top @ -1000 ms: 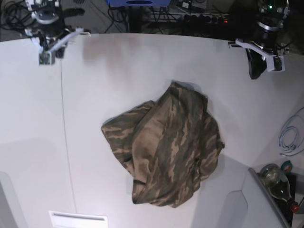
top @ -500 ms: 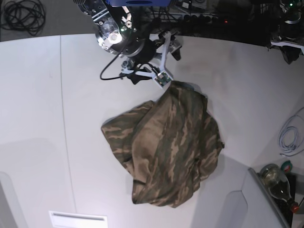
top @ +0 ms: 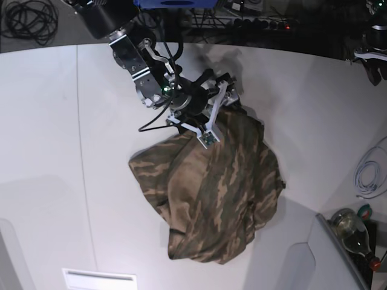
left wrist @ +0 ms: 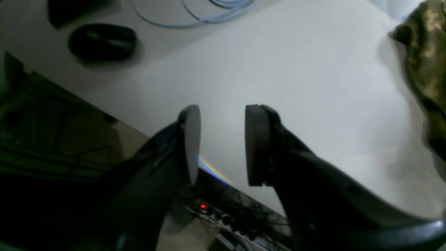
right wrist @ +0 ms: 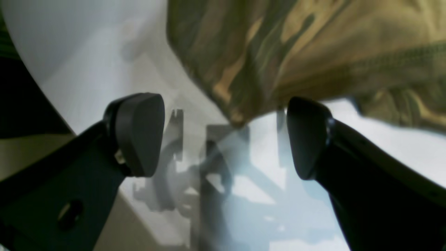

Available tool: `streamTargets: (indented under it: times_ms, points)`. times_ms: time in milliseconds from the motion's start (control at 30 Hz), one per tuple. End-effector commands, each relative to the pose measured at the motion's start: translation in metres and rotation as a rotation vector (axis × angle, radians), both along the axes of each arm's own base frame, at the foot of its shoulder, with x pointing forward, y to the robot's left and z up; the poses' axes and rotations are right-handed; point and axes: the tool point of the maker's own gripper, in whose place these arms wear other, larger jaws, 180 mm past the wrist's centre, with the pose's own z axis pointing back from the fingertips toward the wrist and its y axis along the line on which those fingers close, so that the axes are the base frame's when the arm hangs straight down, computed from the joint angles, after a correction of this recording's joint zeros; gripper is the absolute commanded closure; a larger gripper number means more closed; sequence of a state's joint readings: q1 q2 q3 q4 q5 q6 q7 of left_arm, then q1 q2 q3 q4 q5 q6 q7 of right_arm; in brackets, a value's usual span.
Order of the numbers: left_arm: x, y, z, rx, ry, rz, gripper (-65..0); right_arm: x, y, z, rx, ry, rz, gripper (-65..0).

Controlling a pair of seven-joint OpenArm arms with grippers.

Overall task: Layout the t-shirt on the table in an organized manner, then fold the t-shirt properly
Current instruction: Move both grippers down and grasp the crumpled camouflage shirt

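Right gripper (right wrist: 223, 136): jaws spread wide, nothing between them — set low over the far edge of the t-shirt (top: 211, 193), a cloth corner hanging just ahead of the gap.
Left gripper (left wrist: 221, 144): jaws a modest way apart, nothing held, over the bare table (top: 54, 151) near its edge.
T-shirt: camouflage cloth bunched in a crumpled heap near the table's middle; only its edge shows at the right of the left wrist view.
Right arm (top: 139, 54): reaching in from the far side to the heap.
Surroundings: a pale cable (top: 369, 172) and a green glass bottle (top: 354, 232) — both well apart from the cloth.
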State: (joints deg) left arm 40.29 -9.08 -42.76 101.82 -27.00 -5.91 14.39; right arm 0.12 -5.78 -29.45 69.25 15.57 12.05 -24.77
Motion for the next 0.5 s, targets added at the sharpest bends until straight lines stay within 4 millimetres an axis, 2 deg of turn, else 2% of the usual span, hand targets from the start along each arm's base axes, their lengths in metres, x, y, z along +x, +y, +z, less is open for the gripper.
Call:
streamTargets:
  times_ms: [0,67,133,200,267,367,400,467]
  points:
    - [0.004,0.003,0.011,0.029,-0.025,-0.014,-21.4,0.009,0.007,0.009,0.035,-0.022,-0.006,-51.3]
    - [0.004,0.003,0.011,0.029,-0.025,-0.014,-21.4,0.013,0.005,0.000,0.020,-0.011,-0.008,-48.2]
    - [0.004,0.002,0.010,0.027,-0.025,-0.016,-21.4,0.013,0.006,-0.007,0.009,0.007,-0.006,-37.8]
    - [0.005,0.001,0.010,0.025,-0.024,-0.018,-21.4,0.014,0.006,-0.006,0.010,0.004,-0.006,-21.3]
    - [0.006,0.001,0.010,0.025,-0.029,-0.018,-21.4,0.017,0.009,0.004,0.026,-0.017,-0.007,-0.8]
    - [0.013,0.001,0.010,0.017,-0.046,-0.015,-21.4,0.009,0.011,0.024,0.048,-0.038,0.004,-2.0]
    - [0.013,0.001,0.008,0.014,-0.045,-0.014,-21.4,0.006,0.004,0.030,0.039,-0.047,0.010,-0.3]
    - [0.020,-0.003,0.005,0.000,-0.056,-0.022,-21.4,0.000,-0.008,0.055,0.038,-0.093,0.021,0.0]
